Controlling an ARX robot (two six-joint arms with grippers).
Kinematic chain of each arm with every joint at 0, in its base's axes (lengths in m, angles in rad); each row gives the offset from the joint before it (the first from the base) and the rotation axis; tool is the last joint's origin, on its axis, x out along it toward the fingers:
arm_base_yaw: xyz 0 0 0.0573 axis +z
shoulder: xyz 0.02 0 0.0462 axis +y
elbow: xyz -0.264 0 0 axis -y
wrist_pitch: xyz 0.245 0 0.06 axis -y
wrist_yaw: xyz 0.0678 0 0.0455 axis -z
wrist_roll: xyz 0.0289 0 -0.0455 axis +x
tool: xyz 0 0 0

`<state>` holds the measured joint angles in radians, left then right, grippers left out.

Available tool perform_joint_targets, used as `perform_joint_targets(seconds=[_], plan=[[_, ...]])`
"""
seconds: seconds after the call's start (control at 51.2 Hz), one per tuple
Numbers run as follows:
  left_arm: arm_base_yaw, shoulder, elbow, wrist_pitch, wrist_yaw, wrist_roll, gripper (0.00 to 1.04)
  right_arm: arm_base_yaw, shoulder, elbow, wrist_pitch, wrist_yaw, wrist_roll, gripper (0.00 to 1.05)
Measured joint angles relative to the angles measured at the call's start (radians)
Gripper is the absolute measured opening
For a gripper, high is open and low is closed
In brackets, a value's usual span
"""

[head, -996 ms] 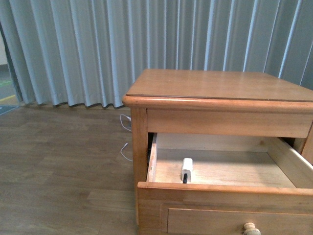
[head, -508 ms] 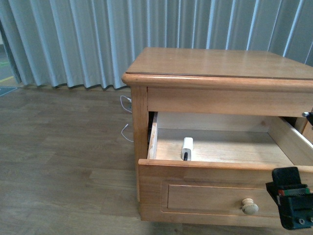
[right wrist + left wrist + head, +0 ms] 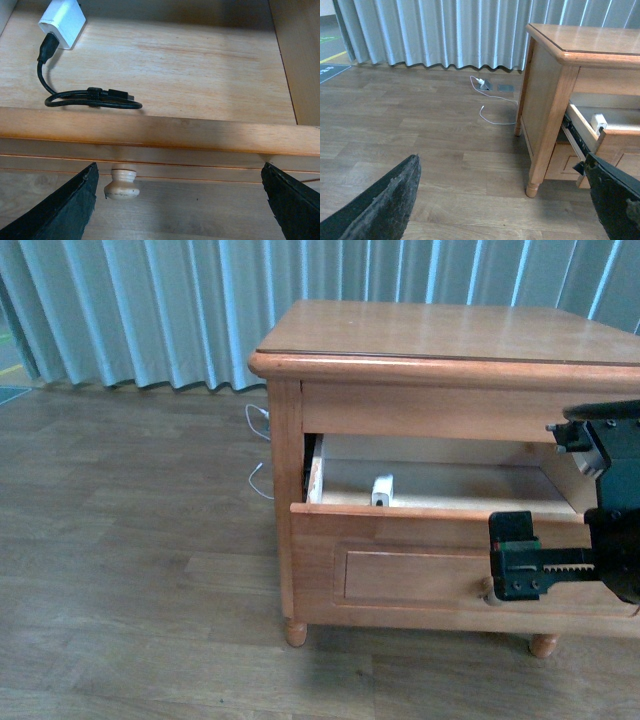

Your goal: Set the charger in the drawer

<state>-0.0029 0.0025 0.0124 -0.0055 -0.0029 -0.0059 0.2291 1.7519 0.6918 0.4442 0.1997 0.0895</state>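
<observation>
Inside drawer (image 3: 150,55): charger (image 3: 62,22) | right tool (image 3: 180,200) below, spread wide, empty

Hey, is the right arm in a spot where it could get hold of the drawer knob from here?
Probably yes. The right gripper hangs open in front of the drawer, and in the right wrist view the knob sits between its fingers with nothing blocking it.

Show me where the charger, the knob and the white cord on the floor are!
charger (image 3: 62,21), right wrist view, on its white plug block.
knob (image 3: 121,183), right wrist view, on its round pale head.
white cord (image 3: 495,107), left wrist view, on its loop lying on the floor.
</observation>
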Motion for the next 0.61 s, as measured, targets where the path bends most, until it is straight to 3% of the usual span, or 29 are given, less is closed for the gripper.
perform_joint_targets(seconds=[0.606], plan=[[0.0,0.0,0.0,0.0,0.0,0.0,0.99,-0.047,0.276,0.338,0.01,0.088,0.073,0.97]])
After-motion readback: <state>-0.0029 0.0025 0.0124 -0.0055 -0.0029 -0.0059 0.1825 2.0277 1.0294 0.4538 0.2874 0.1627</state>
